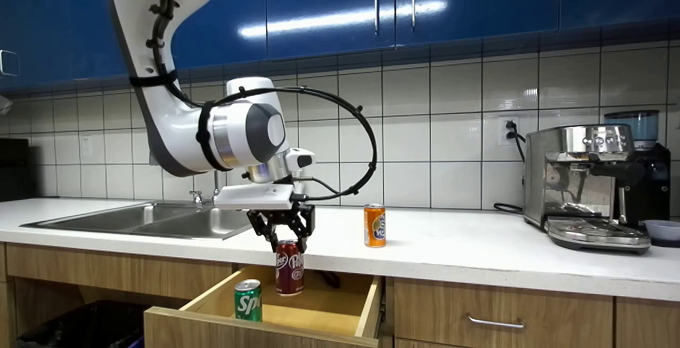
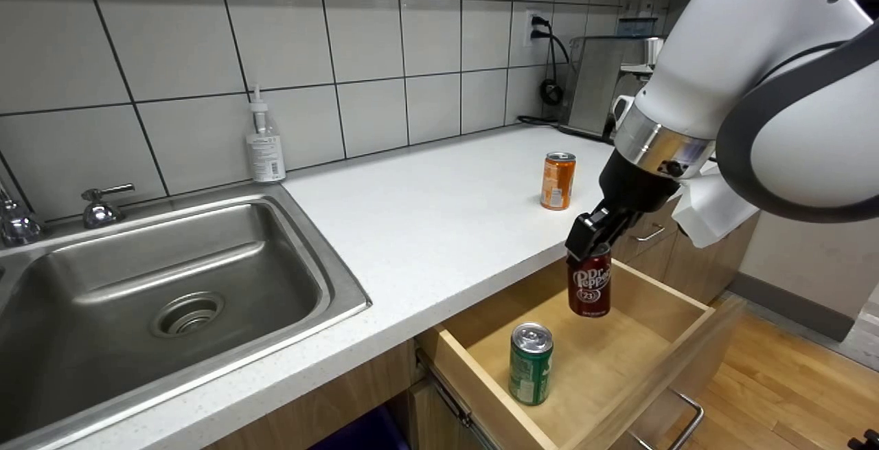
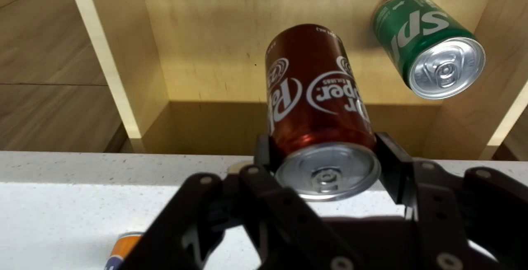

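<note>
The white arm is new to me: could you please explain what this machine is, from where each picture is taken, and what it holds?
It is a robot arm with a two-fingered black gripper. Two pictures come from cameras apart from the arm; the third, the wrist view, looks along the gripper. The gripper is closed on a dark red Dr Pepper can, held upright over the open drawer. A green Sprite can stands inside the drawer, and an orange can stands on the white counter.
</note>
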`<state>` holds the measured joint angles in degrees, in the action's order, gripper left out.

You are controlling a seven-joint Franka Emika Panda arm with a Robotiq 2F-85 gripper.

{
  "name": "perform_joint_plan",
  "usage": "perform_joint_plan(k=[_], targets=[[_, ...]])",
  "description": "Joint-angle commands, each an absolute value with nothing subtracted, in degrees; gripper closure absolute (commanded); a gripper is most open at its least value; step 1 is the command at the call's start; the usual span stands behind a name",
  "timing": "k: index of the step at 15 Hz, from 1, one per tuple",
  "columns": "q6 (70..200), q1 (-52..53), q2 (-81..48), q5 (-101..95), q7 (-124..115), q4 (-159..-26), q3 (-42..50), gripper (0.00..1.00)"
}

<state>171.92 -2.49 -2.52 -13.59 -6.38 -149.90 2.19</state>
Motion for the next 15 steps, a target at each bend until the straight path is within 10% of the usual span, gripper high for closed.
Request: perform_joint_plan(k=[1, 15], targets=[[173.40, -2.54, -4.95, -14.23, -6.83, -148.12, 2.49, 0.62], [178.15, -0.05, -10.28, -15.78, -8.29, -148.24, 5.05, 0.62]])
